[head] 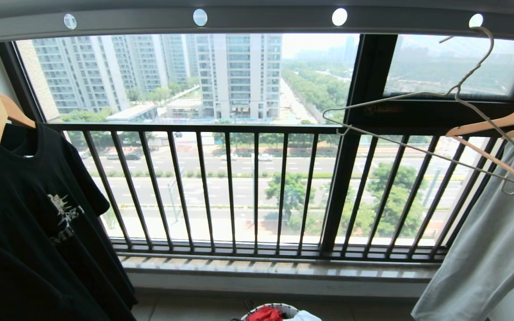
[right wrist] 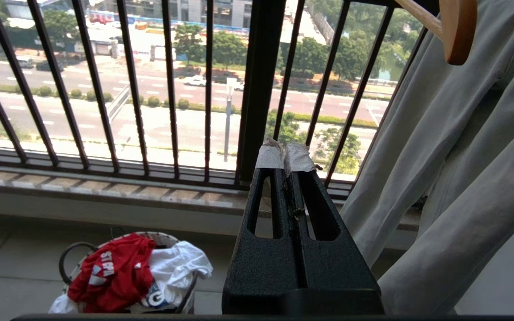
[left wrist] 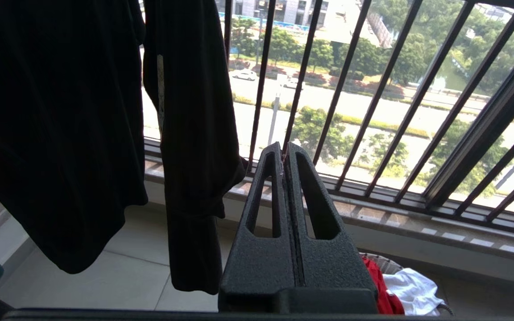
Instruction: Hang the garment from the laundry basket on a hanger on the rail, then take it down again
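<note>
Risk runs from rail (head: 257, 20) down: bare hanger (head: 435, 111) hangs tilted far above both grippers, left gripper (left wrist: 283, 154) and right gripper (right wrist: 286, 156) pressed shut and empty, garment (right wrist: 109, 274) heaped in laundry basket (right wrist: 72, 258) below-left of right jaws, white shirt (right wrist: 176, 265) may snag along.

- I see the red garment (right wrist: 109, 272) with white letters, at 6 o'clock in the head view.
- The laundry basket (right wrist: 72, 258) is white, its handles black.
- The wire hanger (head: 417, 129) is off-white.
- The T-shirt (head: 29, 214) at 9 o'clock is black with a pale print.
</note>
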`<state>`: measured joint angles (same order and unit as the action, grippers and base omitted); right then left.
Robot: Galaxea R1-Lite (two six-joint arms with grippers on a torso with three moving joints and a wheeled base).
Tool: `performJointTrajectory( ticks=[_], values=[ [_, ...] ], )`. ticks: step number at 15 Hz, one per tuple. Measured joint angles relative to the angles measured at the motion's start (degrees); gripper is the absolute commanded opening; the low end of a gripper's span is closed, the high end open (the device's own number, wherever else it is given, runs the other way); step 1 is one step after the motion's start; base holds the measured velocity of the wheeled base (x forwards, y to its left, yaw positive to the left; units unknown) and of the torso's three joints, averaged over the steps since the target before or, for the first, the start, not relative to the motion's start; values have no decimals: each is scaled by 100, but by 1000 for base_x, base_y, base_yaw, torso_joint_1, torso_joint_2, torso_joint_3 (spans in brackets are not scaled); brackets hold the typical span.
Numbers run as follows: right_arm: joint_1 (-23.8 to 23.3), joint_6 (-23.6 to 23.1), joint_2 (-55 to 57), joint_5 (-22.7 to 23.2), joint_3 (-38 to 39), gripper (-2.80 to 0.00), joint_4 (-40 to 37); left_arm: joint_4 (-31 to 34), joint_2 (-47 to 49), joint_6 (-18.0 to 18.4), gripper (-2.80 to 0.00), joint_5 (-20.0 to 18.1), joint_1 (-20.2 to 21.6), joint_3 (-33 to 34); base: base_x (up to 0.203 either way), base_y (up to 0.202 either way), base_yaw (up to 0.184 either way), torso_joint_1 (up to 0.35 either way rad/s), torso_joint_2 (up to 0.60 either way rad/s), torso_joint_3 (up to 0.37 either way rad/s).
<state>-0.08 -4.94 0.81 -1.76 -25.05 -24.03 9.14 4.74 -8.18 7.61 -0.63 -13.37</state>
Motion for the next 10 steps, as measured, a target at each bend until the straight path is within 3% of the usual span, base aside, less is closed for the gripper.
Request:
performJointTrajectory(
  ticks=[2,4,7,10],
  values=[
    [-2,205,-59,406,741,-280,650,-16,-262,345,-280,-413,4,440,0,0,0,0,0,0],
    [-2,315,-81,710,1524,-280,1704,-30,-391,743,-280,-503,6,786,0,0,0,0,0,0],
    [-2,188,-89,939,2350,-280,2956,-340,-458,807,-280,-508,6,1062,0,0,0,0,0,0],
    [-2,186,-89,776,2423,-280,2617,-748,-472,756,-280,-500,9,1233,0,0,0,0,0,0]
  ],
)
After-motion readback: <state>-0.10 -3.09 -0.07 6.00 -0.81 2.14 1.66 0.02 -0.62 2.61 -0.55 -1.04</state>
